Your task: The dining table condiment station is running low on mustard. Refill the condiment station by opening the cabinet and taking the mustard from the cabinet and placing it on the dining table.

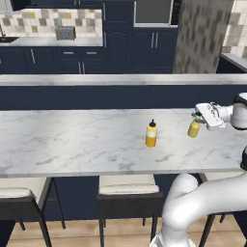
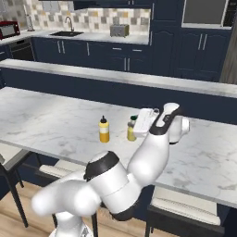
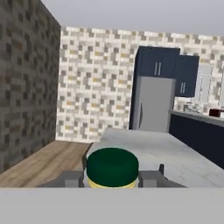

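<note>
Holding the mustard (image 1: 194, 129), a small yellow squeeze bottle with dark green cap, in the narrowed gripper (image 1: 198, 117) just above the marble tabletop (image 1: 72, 140), apparently placing it, next lowering and releasing beside the taller orange-yellow bottle (image 1: 151, 134) standing near.

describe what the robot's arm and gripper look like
The arm is glossy white, built of thick rounded tube segments, with dark bands at the joints, clearest near its base and at the wrist. The gripper has a flat white boxy body. In the hand view its fingertips look small, dark grey and blocky. No cables are visible.
</note>
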